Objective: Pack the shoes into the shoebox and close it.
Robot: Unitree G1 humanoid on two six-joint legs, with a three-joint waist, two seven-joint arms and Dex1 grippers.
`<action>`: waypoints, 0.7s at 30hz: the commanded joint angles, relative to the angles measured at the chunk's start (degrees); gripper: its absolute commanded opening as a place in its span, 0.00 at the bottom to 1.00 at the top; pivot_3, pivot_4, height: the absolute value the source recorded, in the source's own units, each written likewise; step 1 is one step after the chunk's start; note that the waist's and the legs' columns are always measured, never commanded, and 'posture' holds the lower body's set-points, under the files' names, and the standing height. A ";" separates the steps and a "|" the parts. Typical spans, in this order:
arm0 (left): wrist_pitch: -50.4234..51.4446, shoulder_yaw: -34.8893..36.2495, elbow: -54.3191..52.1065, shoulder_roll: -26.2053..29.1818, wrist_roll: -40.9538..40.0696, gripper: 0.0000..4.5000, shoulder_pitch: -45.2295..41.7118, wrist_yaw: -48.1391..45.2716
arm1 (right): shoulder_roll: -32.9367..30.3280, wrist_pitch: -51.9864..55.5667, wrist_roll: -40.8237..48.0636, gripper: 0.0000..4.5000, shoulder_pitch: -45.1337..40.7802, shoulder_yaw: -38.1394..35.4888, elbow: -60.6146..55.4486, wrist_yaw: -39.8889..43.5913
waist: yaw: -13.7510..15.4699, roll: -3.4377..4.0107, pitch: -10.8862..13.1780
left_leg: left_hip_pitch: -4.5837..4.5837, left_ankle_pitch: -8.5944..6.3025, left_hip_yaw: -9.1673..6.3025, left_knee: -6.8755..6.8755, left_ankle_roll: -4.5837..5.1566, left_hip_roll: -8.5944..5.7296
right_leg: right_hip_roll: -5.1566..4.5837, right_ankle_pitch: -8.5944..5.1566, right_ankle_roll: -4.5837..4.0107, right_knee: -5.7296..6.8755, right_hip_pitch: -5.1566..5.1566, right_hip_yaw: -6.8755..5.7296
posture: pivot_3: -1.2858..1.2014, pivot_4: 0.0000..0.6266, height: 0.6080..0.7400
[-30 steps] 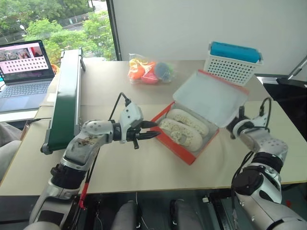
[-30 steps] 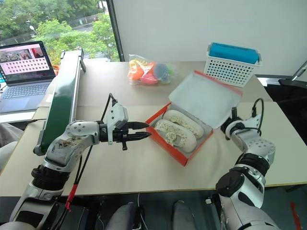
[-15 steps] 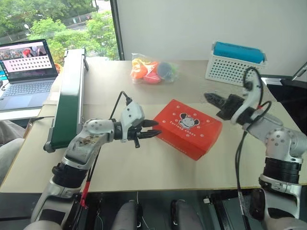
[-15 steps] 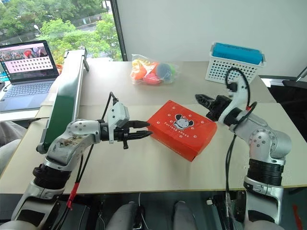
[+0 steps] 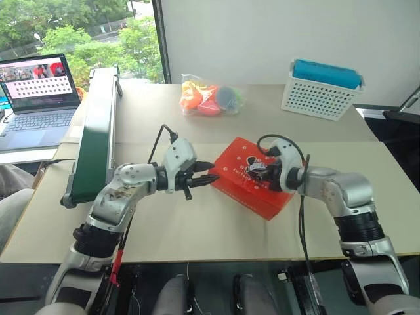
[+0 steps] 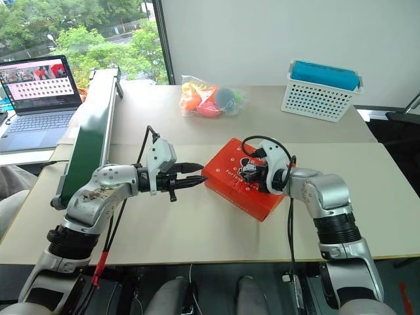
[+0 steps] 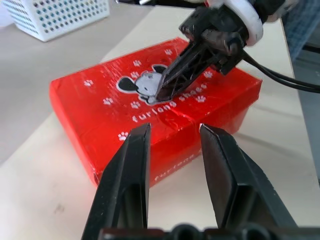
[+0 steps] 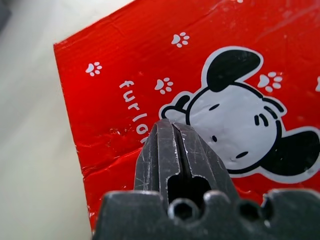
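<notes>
Red shoebox [image 5: 257,177] lies shut between left jaws and right jaws.

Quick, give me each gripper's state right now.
Left gripper: open, holding nothing, beside the shoebox.
Right gripper: shut, empty, tips on the box lid.

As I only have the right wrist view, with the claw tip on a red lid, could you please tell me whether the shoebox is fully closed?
Observer: Yes. In the head views the shoebox has its lid lying flat on every side.
Operator: Thank you. Where is the left claw?
Observer: The left claw is open at the box's left end, pointing at it. I cannot tell whether it touches.
Operator: Is anything else close to the box?
Observer: No. The white basket and the bag of toys stand well behind it, apart.
</notes>
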 commanded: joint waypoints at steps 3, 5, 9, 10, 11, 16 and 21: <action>1.99 5.63 -2.69 -4.04 -0.89 0.36 2.37 9.22 | 0.51 0.98 -2.36 0.01 1.65 -5.42 -1.76 -4.41 | 0.25 -0.02 -0.02 | 0.14 -0.01 -0.08 0.00 -0.01 0.01 | -0.03 -0.11 0.19 -0.05 0.19 -0.06 | 0.52 0.24 0.69; 3.04 7.78 -2.96 -5.88 -1.24 0.36 2.76 13.01 | 1.26 1.73 0.38 0.01 1.79 -10.45 -5.30 -4.95 | 0.72 -0.03 -0.02 | 0.08 -0.01 -0.12 0.00 0.00 -0.01 | -0.07 -0.07 0.12 -0.06 0.18 -0.10 | 0.52 0.24 0.69; 3.17 13.77 -1.32 -10.59 1.11 0.36 3.90 25.18 | 0.74 0.24 3.79 0.01 2.70 -22.14 -13.22 -7.08 | 1.12 -0.03 0.00 | -0.51 0.00 -0.08 0.03 0.00 -0.09 | -0.12 0.13 -0.15 0.01 -0.39 -0.08 | 0.52 0.24 0.69; 2.85 15.28 -0.94 -11.74 1.60 0.36 4.33 27.98 | -0.42 -1.57 2.35 0.01 3.66 -23.58 -13.91 -7.96 | 1.13 -0.03 0.00 | -0.58 0.00 -0.08 0.04 0.00 -0.09 | -0.13 0.14 -0.14 0.05 -0.46 -0.08 | 0.52 0.24 0.69; 2.69 16.21 -0.81 -12.56 1.88 0.36 4.61 29.85 | -1.17 -2.67 1.32 0.01 4.37 -24.45 -14.35 -8.52 | 1.19 -0.03 0.00 | -0.59 0.00 -0.08 0.04 0.01 -0.09 | -0.13 0.15 -0.14 0.03 -0.44 -0.10 | 0.52 0.24 0.69; 0.67 21.42 1.22 -15.47 5.17 0.36 7.15 40.58 | -12.64 -19.07 -19.15 0.01 16.00 -17.34 -10.02 -14.48 | 1.68 -0.07 -0.01 | -0.59 -0.06 -0.08 0.12 0.10 -0.18 | -0.23 0.17 -0.03 -0.05 -0.31 -0.21 | 0.52 0.24 0.69; -1.47 23.01 3.51 -16.05 7.37 0.36 8.65 44.86 | -12.21 -30.42 -25.65 0.01 19.33 -19.66 -2.84 -20.11 | 0.86 -0.10 0.01 | -0.56 -0.02 0.07 0.13 0.04 -0.13 | -0.17 0.16 -0.01 0.00 -0.43 -0.04 | 0.52 0.24 0.69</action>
